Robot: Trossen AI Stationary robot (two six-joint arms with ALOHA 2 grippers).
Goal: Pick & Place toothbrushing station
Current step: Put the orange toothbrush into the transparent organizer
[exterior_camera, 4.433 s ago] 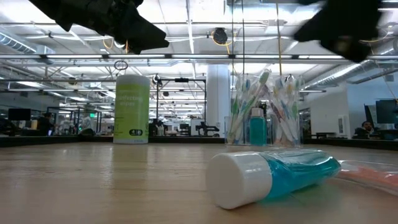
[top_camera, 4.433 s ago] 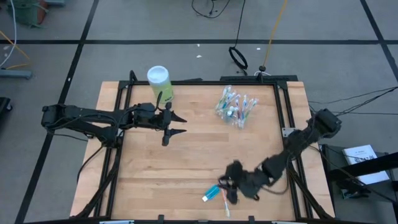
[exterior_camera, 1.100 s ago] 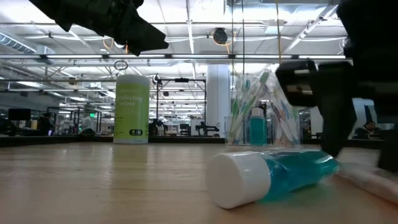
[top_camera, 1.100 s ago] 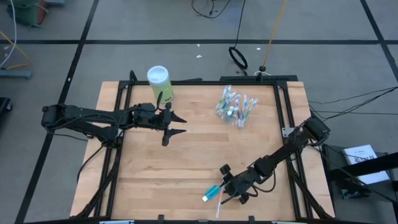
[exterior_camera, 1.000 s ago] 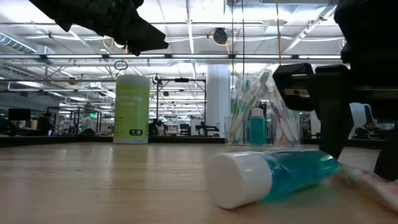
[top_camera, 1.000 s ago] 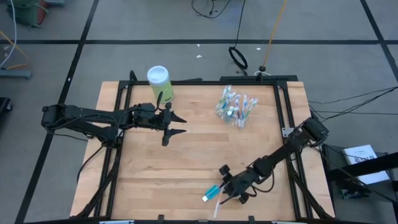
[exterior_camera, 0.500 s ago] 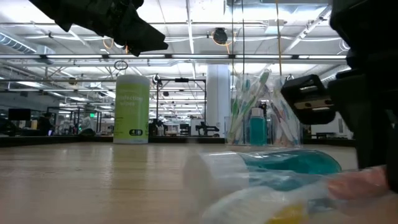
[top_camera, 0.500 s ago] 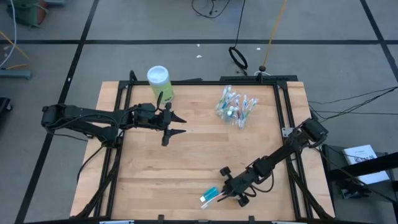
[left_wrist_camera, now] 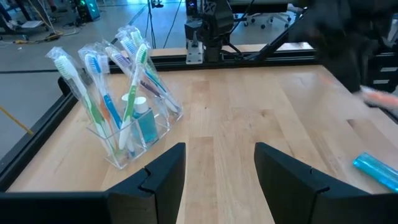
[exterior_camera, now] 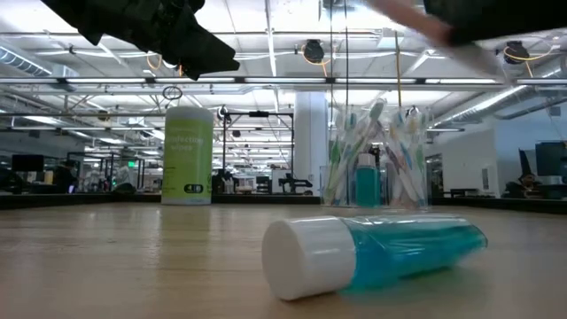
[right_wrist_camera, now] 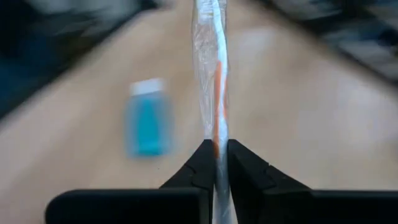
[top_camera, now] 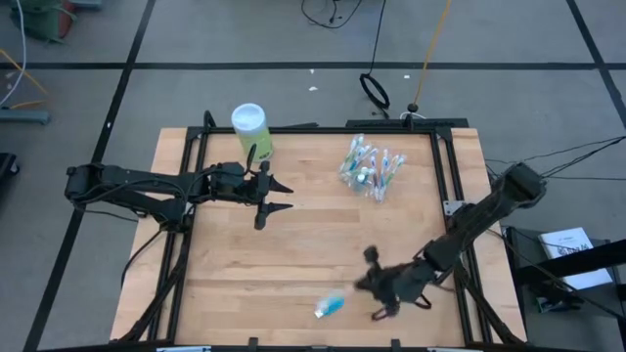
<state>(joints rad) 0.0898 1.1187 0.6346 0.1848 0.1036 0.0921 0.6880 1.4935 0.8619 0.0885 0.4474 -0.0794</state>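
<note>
Fingers of the right gripper (right_wrist_camera: 216, 163) were clamped on a wrapped orange toothbrush (right_wrist_camera: 211, 68), which stood out straight ahead between them in the right wrist view. Beyond it, blurred, a blue toothpaste tube (right_wrist_camera: 147, 124) with a white cap lay on the table (right_wrist_camera: 298, 112), apart from the brush.

High view: the right gripper (top_camera: 383, 290) was near the front edge of the table (top_camera: 293, 254), right of centre, and showed blurred. The tube (top_camera: 331, 306) lay just to its left on the wood. The clear cup (top_camera: 370, 168) with its many toothbrushes sat toward the back of the table, right of centre, well apart from the right gripper. The left gripper (top_camera: 278, 196) hung over the left half of the table, fingers apart and empty. A light-green canister (top_camera: 250, 131) with a white lid stood at the back left, near the left arm.

Low view: the tube (exterior_camera: 372, 255) lay on its side in the foreground, cap toward the left. Behind it stood the cup (exterior_camera: 376, 159) of brushes, with the canister (exterior_camera: 187, 155) to its left. Dark parts of both arms showed along the top edge.

Left wrist view: the left gripper (left_wrist_camera: 217, 168) had its two fingers spread, nothing between them. The cup (left_wrist_camera: 127, 102) lay ahead on the table, brushes leaning outward. The tube (left_wrist_camera: 378, 171) showed at the right edge, with the blurred right arm above it.
</note>
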